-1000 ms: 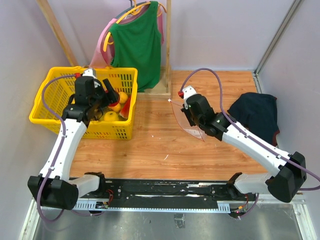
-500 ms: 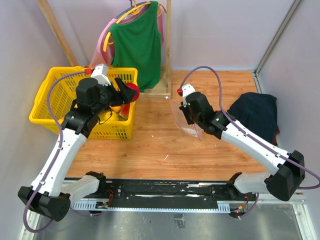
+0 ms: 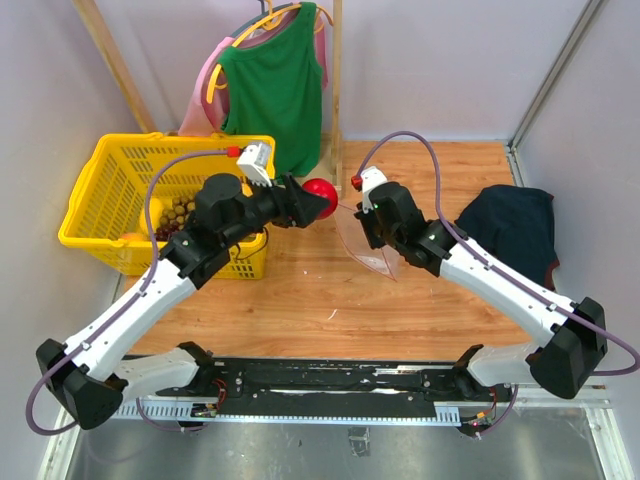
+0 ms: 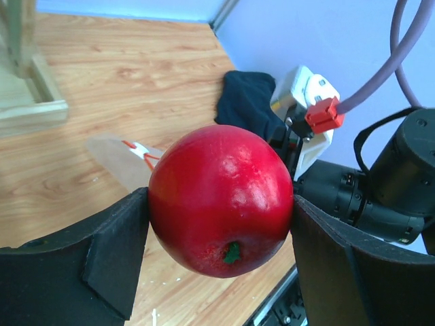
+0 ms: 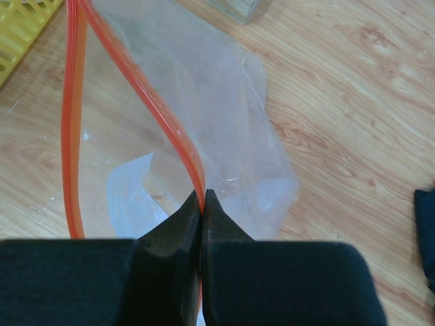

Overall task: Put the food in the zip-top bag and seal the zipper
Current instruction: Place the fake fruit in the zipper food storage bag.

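Observation:
My left gripper (image 3: 316, 196) is shut on a glossy red apple (image 3: 320, 190), held in the air just left of the bag's mouth; the left wrist view shows the apple (image 4: 221, 199) pinched between both black fingers. My right gripper (image 3: 362, 218) is shut on one side of the red-orange zipper (image 5: 166, 132) of the clear zip-top bag (image 3: 366, 243) and holds the bag up off the floor. The bag (image 5: 224, 129) hangs open, its two zipper strips apart. More food (image 3: 180, 212) lies in the yellow basket (image 3: 110, 185).
A dark navy cloth heap (image 3: 512, 228) lies at the right. A wooden rack (image 3: 336, 100) with a green top (image 3: 275, 85) stands at the back, close behind the apple. The yellow basket sits at the left on the wooden floor.
My left arm has lifted the red apple out of the basket and carried it right, up to the bag's mouth. My right gripper has raised the bag slightly and shifted left.

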